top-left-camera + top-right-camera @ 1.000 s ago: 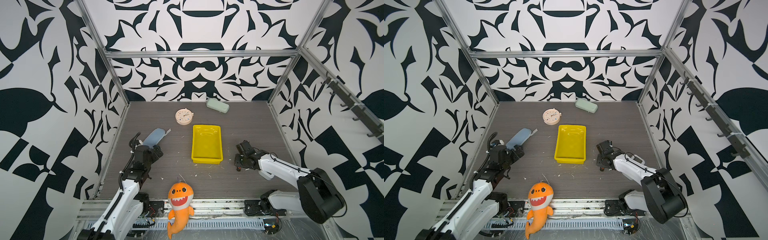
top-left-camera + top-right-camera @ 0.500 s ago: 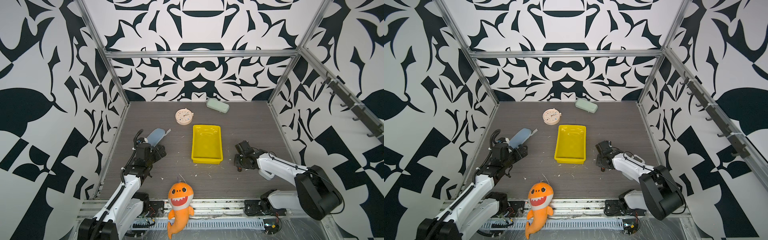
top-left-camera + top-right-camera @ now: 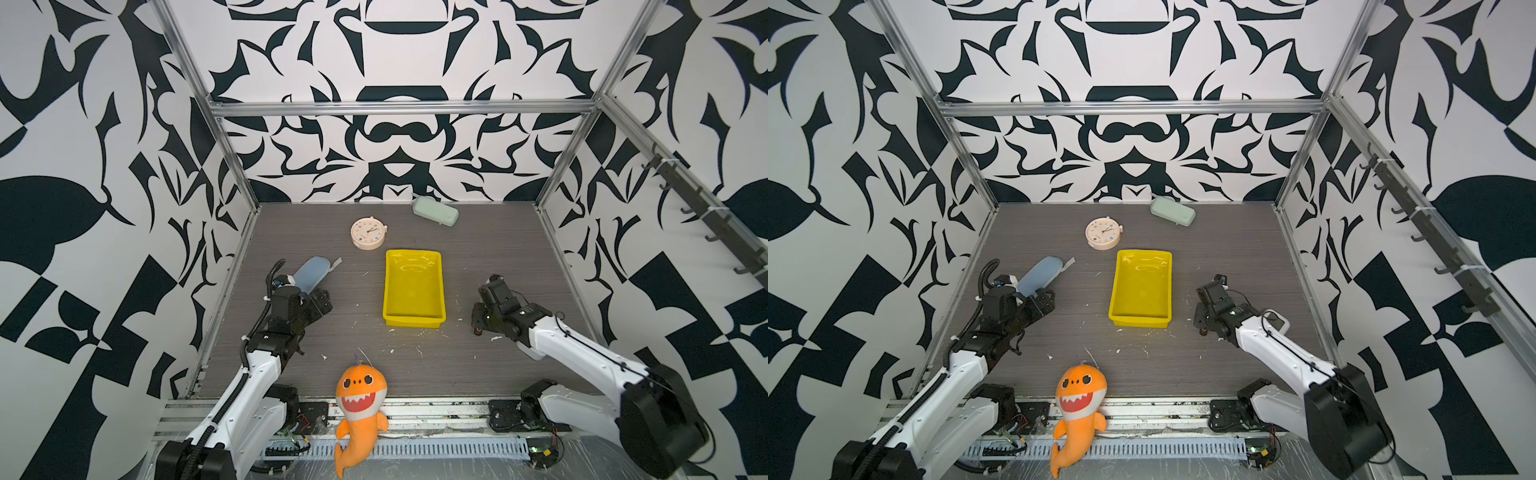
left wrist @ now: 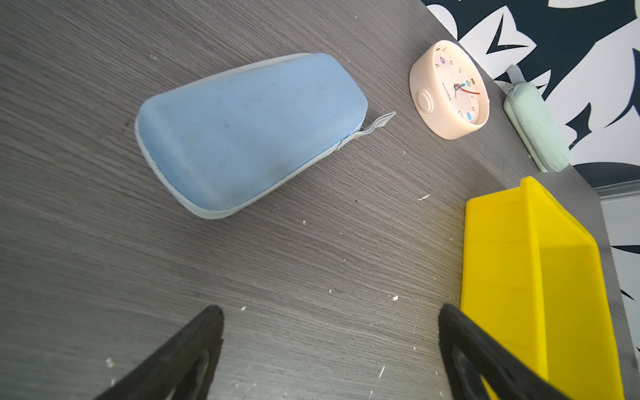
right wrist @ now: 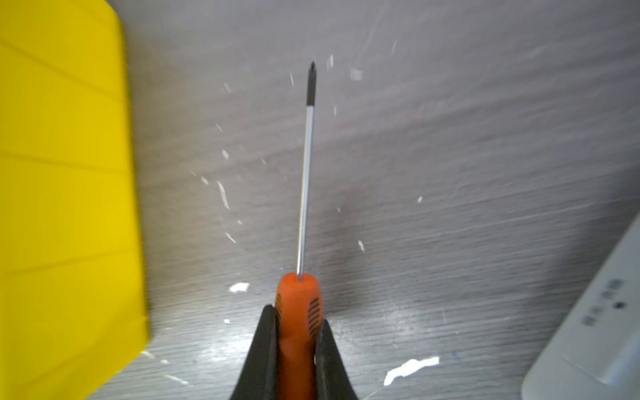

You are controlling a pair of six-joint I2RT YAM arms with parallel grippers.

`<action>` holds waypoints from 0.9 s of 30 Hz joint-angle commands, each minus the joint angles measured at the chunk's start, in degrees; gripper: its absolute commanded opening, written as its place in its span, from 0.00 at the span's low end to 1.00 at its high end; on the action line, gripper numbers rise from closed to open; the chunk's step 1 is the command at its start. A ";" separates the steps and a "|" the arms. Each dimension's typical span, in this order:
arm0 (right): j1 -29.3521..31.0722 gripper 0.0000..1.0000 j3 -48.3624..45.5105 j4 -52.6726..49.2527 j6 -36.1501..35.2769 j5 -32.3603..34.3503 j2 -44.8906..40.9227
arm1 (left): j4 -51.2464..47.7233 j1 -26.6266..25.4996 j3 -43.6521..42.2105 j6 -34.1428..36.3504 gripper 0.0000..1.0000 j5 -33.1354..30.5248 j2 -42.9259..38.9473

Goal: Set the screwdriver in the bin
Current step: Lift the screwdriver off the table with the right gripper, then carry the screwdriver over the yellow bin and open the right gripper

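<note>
The screwdriver (image 5: 298,304) has an orange handle, silver shaft.

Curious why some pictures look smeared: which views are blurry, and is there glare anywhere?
Right wrist view: the table and bin are streaked by blur, the screwdriver is sharper; both top views: white glare inside the bin; left wrist view: crisp.

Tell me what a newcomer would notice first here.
The yellow bin glows in the middle against black-and-white walls. An orange shark toy sits at the front edge. The right claw, beside the bin, is shut on the orange screwdriver.
</note>
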 commanded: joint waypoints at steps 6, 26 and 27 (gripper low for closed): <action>4.22 0.01 8.23 8.19 7.09 2.76 -3.63 | -1.07 0.02 0.48 -1.24 1.00 -2.25 -1.42; 16.72 0.04 37.93 0.85 7.71 -7.34 34.16 | -2.57 0.02 0.65 -1.88 0.99 -3.69 -2.06; 16.61 0.05 38.84 -0.16 7.59 -7.60 35.05 | -2.58 0.02 0.61 -1.88 0.99 -3.72 -2.15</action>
